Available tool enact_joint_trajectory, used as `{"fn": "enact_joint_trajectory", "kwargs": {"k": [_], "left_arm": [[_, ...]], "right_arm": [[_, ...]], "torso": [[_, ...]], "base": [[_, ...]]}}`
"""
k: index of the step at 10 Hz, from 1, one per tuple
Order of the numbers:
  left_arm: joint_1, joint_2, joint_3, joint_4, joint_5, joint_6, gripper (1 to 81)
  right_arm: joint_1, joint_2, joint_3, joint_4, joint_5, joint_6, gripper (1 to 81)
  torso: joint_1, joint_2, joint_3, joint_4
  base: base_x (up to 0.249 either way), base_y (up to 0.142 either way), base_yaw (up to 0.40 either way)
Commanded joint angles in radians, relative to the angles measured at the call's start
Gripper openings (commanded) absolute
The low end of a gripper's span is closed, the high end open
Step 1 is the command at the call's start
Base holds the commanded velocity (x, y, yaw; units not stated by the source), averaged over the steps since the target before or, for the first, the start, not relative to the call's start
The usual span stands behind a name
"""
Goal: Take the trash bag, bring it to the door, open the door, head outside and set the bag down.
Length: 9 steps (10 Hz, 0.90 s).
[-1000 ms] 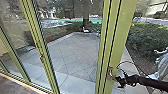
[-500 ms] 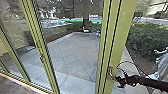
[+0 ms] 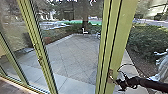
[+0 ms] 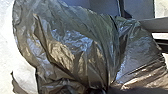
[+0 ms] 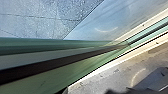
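My right gripper (image 3: 122,83) is beside the metal handle fitting (image 3: 110,76) on the wide yellow-green door frame (image 3: 120,37) in the head view, its arm coming in from the right. Whether it grips the handle cannot be told. Seen from the right wrist, the green frame (image 5: 50,46) runs along a pale threshold (image 5: 97,70). The dark, shiny trash bag (image 4: 72,50) looms large and crumpled in the left wrist view, its plastic bunched together near the lower middle.
Beyond the glass lies a paved yard (image 3: 72,55), bordered by hedges (image 3: 147,37) and a tree trunk (image 3: 85,23). Another narrow green post (image 3: 37,51) stands at the left. A pale, partly cut-off shape (image 3: 162,65) shows at the far right.
The head view has shifted slightly, with the yard and the left post displaced a little. My right gripper stays beside the door handle.
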Motion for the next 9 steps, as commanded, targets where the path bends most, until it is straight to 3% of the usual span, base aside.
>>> {"fn": "enact_joint_trajectory", "kwargs": {"k": [1,3,7,9], "left_arm": [[-0.029,-0.009,0.005,-0.006,0.085,0.002,1.0],[-0.029,-0.009,0.005,-0.009,0.085,0.002,1.0],[-0.026,-0.009,0.005,-0.011,0.085,0.003,1.0],[-0.023,-0.007,0.005,-0.005,0.085,0.003,1.0]], "right_arm": [[0.074,0.101,-0.015,-0.062,0.057,0.053,81.1],[0.080,0.101,-0.028,-0.062,0.059,0.052,81.1],[0.097,0.081,-0.024,-0.062,0.068,0.044,81.1],[0.114,0.059,-0.021,-0.062,0.070,0.044,81.1]], "torso": [[0.000,0.000,0.000,0.000],[-0.001,-0.001,0.001,-0.001],[0.000,0.000,0.000,-0.002],[0.002,0.001,-0.002,-0.002]], "base": [[0.154,0.000,0.000],[0.152,0.000,0.000],[0.000,0.000,0.000],[0.105,0.000,0.000]]}}
